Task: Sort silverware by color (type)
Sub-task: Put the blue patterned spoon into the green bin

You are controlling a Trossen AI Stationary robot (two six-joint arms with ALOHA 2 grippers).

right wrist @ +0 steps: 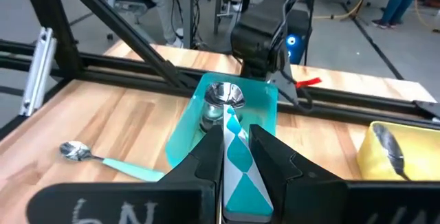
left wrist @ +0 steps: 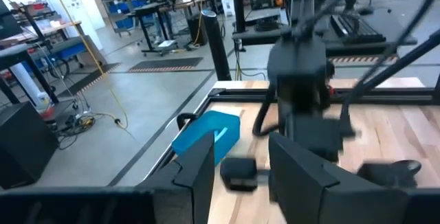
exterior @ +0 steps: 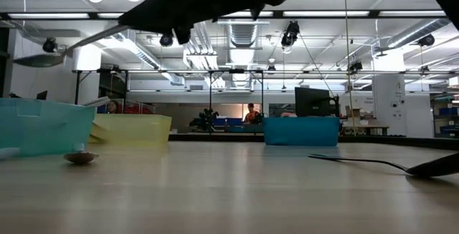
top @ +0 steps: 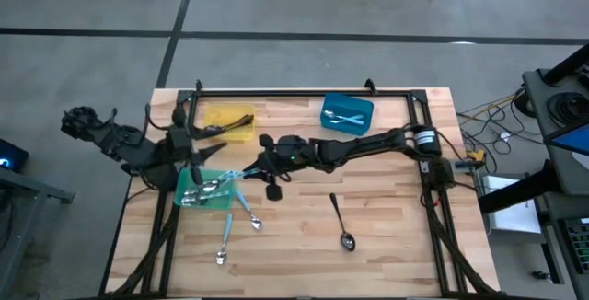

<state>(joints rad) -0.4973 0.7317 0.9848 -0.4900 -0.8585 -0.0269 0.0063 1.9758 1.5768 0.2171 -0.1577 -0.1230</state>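
Holding the light blue-handled spoon [right wrist: 234, 131] firmly in the right gripper [right wrist: 237, 152], I have its bowl just over the green bin [right wrist: 265, 104], where some silver pieces already lie. The two fingers are closed on the patterned handle, and the spoon points forward over the bin's near rim. The left gripper [left wrist: 240, 172] hangs high up toward the yellow bin with its jaws apart and nothing between them — I judge it is free now. To do this step well I would first check that this bin is the right one, because another blue-handled spoon [top: 344, 116] lies in the blue bin [top: 348, 127] near the back edge, while two more [top: 241, 210] rest on the table [top: 386, 245] just beside the green bin. I should move slowly past the left arm, keep the handle level, and release only low inside the bin. A dark spoon [top: 341, 225] waits alone on the wood — the yellow bin [top: 228, 121] holds a dark piece already.
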